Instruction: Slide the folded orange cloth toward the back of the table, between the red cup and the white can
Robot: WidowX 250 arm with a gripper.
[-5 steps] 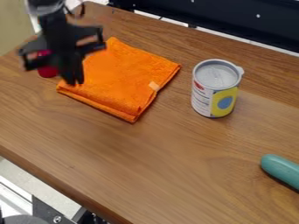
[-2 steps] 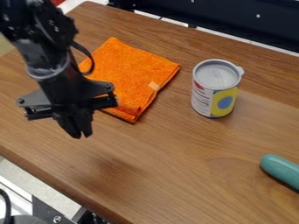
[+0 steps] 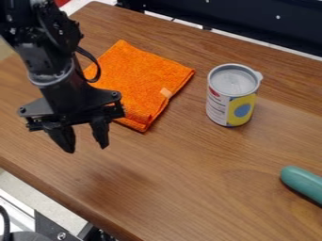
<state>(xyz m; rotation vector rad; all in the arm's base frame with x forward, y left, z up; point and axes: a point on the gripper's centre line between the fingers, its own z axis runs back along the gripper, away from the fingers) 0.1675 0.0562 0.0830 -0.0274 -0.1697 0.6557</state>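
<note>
Folded orange cloth [image 3: 140,75], ungrasped, no grip made; the black gripper [image 3: 87,148] hangs beside it, empty, fingers spread!

Wooden table [image 3: 189,183]: orange cloth [image 3: 143,73], can [image 3: 231,100], teal object [image 3: 303,182].

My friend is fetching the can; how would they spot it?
On the wooden table, find the folded orange cloth. The can stands upright to its right in this view. Unlike the flat cloth and the rounded teal object, it has a yellow patch with a blue circle.
</note>
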